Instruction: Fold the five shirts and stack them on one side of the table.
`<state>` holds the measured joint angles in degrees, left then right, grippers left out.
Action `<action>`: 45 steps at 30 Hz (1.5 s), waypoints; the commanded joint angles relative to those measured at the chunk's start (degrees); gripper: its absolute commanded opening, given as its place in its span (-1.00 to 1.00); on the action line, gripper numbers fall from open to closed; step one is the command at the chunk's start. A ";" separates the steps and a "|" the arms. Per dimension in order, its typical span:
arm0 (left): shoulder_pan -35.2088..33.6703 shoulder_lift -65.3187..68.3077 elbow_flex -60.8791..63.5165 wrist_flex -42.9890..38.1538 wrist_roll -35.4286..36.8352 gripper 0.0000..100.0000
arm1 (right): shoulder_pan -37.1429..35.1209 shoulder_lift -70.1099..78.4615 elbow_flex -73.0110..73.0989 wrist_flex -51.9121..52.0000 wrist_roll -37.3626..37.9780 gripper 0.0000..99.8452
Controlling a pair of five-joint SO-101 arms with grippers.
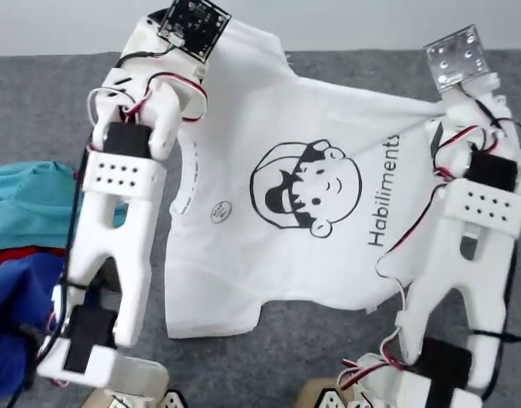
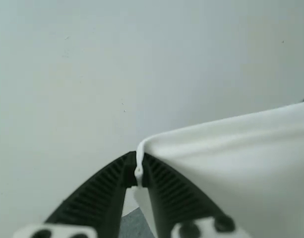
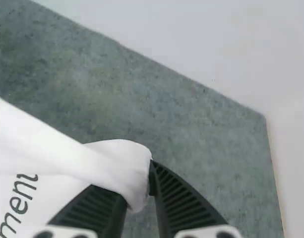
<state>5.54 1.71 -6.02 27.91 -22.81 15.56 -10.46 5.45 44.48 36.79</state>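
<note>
A white shirt [image 1: 268,221] with a black cartoon print is stretched over the grey table [image 1: 345,357], held up at its two far corners. In the high view the arm at the left holds the far left corner, the arm at the right the far right one. My left gripper [image 2: 138,171] is shut on a thin white hem of the shirt [image 2: 231,163]. My right gripper [image 3: 142,191] is shut on a bunched fold of the shirt [image 3: 67,158], lifted above the grey mat [image 3: 156,104]. The shirt's near edge lies on the table.
A pile of other shirts lies at the table's left edge: a teal one [image 1: 26,208], a blue one [image 1: 18,306] and a strip of red [image 1: 22,255]. A pale wall [image 1: 328,21] runs behind the table. Both arm bases stand at the near edge.
</note>
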 commanded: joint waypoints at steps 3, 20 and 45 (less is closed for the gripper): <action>-0.88 3.78 -1.71 -8.70 -0.70 -0.99 | -0.31 2.86 -0.53 -9.54 -0.35 -0.98; -2.90 16.09 -14.90 -6.68 -5.10 -0.99 | -6.20 19.82 -14.42 -16.84 -0.26 -0.98; -1.67 13.71 -15.78 26.90 1.05 -0.99 | -6.20 19.56 -14.33 6.11 -0.26 -0.98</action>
<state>3.78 18.33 -18.59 53.85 -24.75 9.85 10.46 -5.36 49.67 36.88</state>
